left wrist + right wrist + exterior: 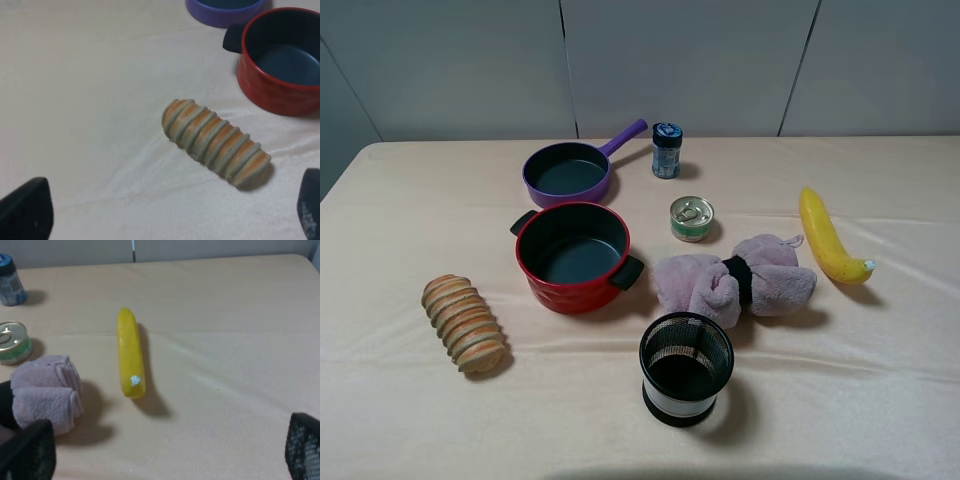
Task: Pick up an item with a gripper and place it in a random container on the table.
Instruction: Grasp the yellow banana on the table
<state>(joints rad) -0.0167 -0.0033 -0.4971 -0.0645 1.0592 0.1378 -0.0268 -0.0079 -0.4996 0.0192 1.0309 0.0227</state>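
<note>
The yellow banana [830,238] lies on the cream table [840,400] at the right, apart from the other things. In the right wrist view the banana [130,352] lies ahead of my right gripper [165,452], which is open and empty, with only its dark fingertips [27,452] showing. The red pot [570,292] stands left of centre and holds nothing. My left gripper [167,215] is open and empty, facing the bread loaf, with the pot [270,95] farther off. Neither arm shows in the exterior view.
A ridged bread loaf [463,322] lies at the left, also in the left wrist view [215,142]. A purple pan [568,172] and a blue jar [666,150] stand at the back. A tin can [692,218], a pink cloth bundle [735,280] and a black mesh cup [686,365] sit mid-table.
</note>
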